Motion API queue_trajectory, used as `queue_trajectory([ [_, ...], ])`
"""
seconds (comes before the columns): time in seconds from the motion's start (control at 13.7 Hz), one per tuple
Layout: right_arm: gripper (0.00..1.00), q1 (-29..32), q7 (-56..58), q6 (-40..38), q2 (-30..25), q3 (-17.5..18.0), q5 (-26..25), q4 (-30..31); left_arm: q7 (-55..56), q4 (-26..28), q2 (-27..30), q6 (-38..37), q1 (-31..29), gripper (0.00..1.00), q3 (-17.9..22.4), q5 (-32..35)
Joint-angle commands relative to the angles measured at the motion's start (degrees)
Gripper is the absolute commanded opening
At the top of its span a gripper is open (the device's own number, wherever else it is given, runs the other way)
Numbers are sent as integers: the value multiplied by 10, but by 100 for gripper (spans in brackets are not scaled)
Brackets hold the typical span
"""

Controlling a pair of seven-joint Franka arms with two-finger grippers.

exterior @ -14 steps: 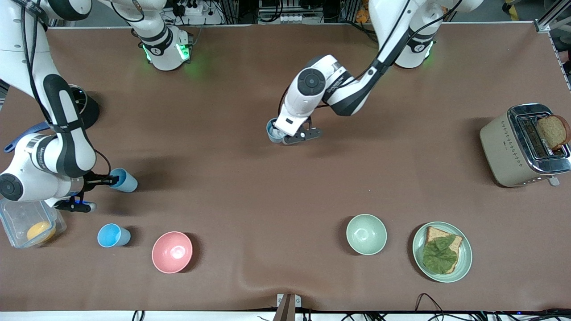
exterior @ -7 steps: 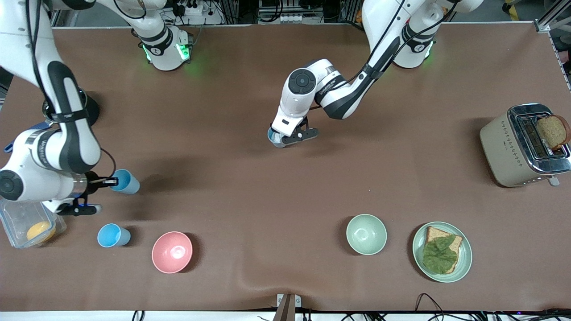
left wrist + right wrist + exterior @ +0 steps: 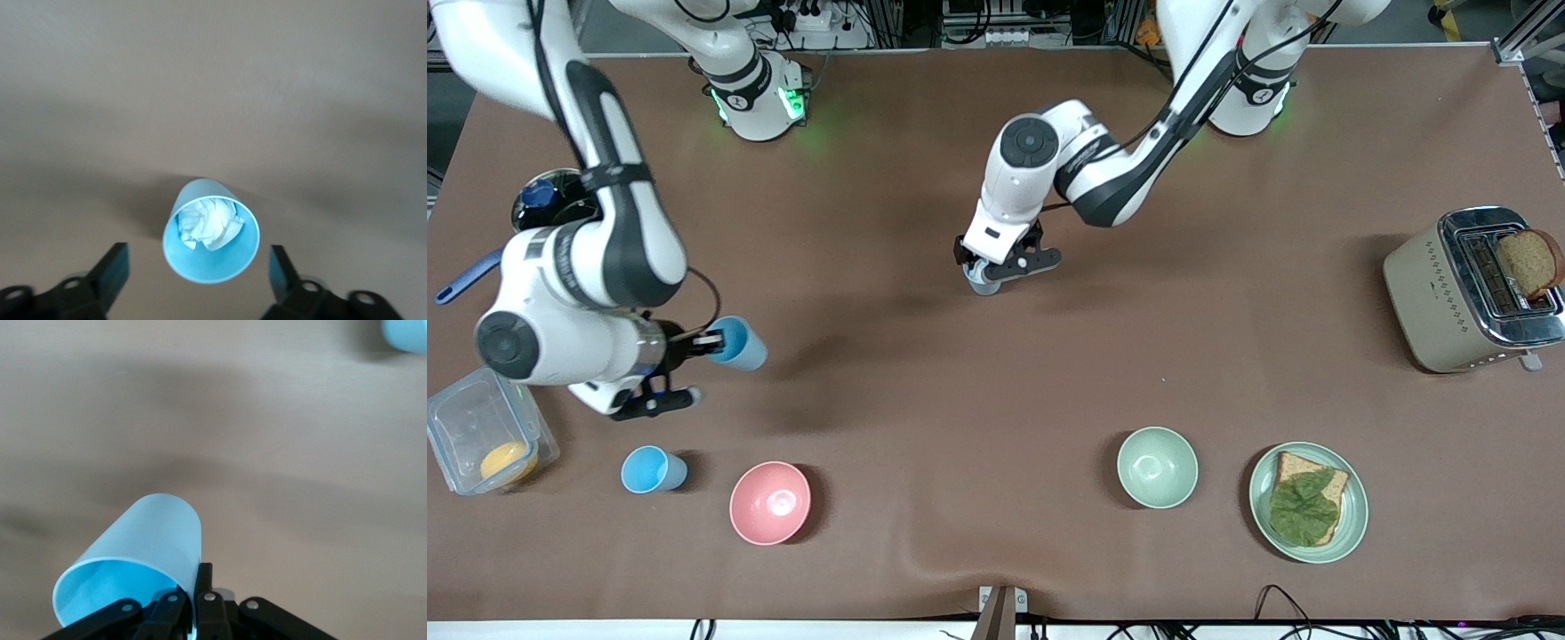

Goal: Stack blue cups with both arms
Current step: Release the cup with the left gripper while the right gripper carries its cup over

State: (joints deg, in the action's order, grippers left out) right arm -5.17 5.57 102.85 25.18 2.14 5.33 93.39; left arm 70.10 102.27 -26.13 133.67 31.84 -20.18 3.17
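Note:
My right gripper (image 3: pixel 713 341) is shut on the rim wall of a light-blue cup (image 3: pixel 740 343) and holds it tilted above the table. In the right wrist view the fingers (image 3: pixel 203 581) pinch the cup (image 3: pixel 143 553). My left gripper (image 3: pixel 996 265) hangs open over a paler grey-blue cup (image 3: pixel 983 283) standing mid-table. In the left wrist view this cup (image 3: pixel 200 265) holds crumpled white paper and lies between the spread fingers (image 3: pixel 112 265). A third blue cup (image 3: pixel 653 469) stands upright beside the pink bowl (image 3: pixel 769 502).
A pale-green bowl (image 3: pixel 1157 467) and a plate with bread and lettuce (image 3: pixel 1352 511) lie near the front camera. A toaster (image 3: pixel 1432 302) stands at the left arm's end. A clear container (image 3: pixel 463 418) and a black pot (image 3: pixel 551 200) are at the right arm's end.
My right gripper has lifted its blue cup and carried it toward the middle of the table. My left gripper has shifted and turned slightly over the pale cup.

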Motion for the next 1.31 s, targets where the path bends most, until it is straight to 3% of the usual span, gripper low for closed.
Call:
queue_trajectory([
  [0.0, 0, -77, -85, -2, -20, -5, 13, 7, 10, 14, 105, -78, -45, 100, 1, 16],
  [0.29, 0, -157, -184, 18, -11, -6, 63, -8, -101, 12, 197, -142, -141, 100, 1, 16],
  [0.51, 0, -208, -236, 41, -7, -6, 86, -9, -178, -8, 227, -199, -211, 100, 1, 16],
  [0.87, 0, -299, -322, 72, 27, -6, 91, -8, -404, -45, 233, -274, -336, 100, 1, 15],
  [1.24, 0, -341, -361, 67, 32, -6, 92, 4, -522, -61, 237, -310, -419, 100, 1, 13],
])
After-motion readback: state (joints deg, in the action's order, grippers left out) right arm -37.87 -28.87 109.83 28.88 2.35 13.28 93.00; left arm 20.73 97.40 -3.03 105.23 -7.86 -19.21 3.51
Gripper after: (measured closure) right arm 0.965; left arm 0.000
